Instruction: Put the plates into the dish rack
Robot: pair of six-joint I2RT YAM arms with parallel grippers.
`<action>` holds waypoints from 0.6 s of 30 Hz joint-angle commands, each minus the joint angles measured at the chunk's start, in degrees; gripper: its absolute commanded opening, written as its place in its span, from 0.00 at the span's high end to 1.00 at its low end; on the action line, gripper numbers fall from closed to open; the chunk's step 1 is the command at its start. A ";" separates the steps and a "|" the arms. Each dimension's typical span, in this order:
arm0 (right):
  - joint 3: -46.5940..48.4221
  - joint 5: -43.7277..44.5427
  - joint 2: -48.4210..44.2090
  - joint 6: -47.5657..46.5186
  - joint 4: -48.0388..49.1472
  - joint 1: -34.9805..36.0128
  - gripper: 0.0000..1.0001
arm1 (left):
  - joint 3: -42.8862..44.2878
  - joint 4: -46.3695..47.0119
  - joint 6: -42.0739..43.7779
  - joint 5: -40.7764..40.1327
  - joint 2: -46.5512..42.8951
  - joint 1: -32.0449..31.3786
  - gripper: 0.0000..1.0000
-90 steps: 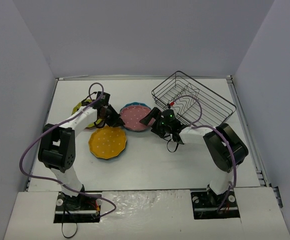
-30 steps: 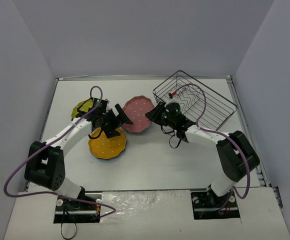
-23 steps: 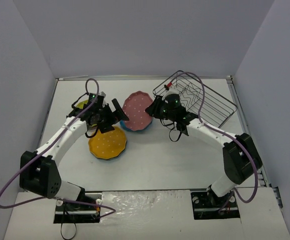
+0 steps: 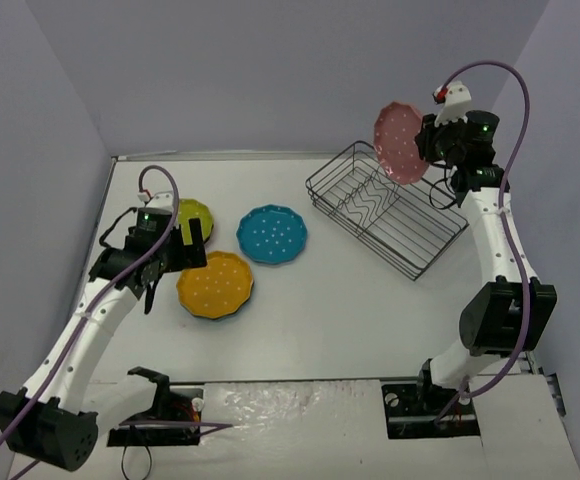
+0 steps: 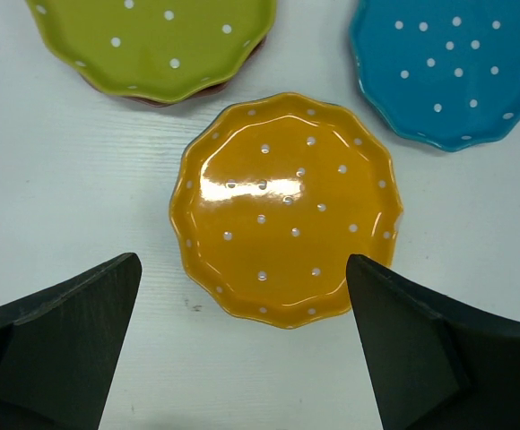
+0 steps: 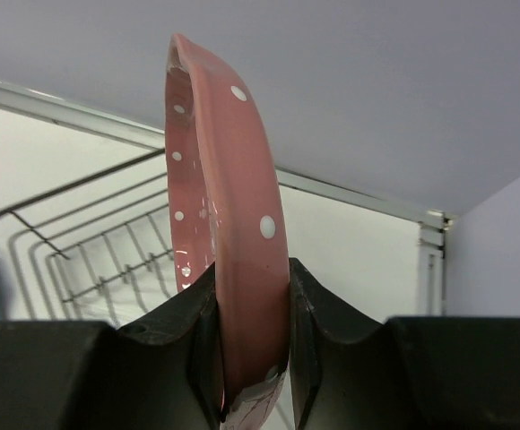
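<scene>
Above the far end of the dish rack [image 4: 395, 235], we see the right jaws clamped tight on the rim of the pink plate [image 4: 400, 142]. That plate stands on edge in the air, clear of the wires, with its dotted face turned toward the left side of the scene. In the right wrist view, we look along the plate's thin edge, with the rack's wire wall and zigzag divider behind and below it. The rack itself sits at an angle on the right half of the white counter [image 4: 320, 320]. On the left half we count 3 plates lying flat and face up. The teal plate [image 4: 272, 234] is nearest the middle and the orange plate [image 4: 215, 285] is just beside it toward the arms. The lime green plate [image 4: 192, 215] is farther left, resting on a reddish plate [image 5: 166, 100] of which only a sliver shows. Over the orange plate's left side, the left jaws hang spread wide, holding nothing. In the left wrist view its 2 dark fingers [image 5: 54, 349] frame that plate.
</scene>
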 commanded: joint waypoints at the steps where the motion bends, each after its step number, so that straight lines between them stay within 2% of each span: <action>1: 7.97 -7.36 3.32 -9.33 10.96 -2.92 1.00 | -1.31 3.21 2.06 -4.06 -2.40 0.61 0.03; 9: 14.03 -10.12 10.35 -15.27 9.85 -5.11 1.00 | -5.51 5.75 0.58 -5.16 -1.33 0.70 0.03; 18: 12.95 -9.46 13.11 -20.58 9.90 -5.10 1.00 | -4.74 5.55 -0.53 -6.77 0.46 0.78 0.03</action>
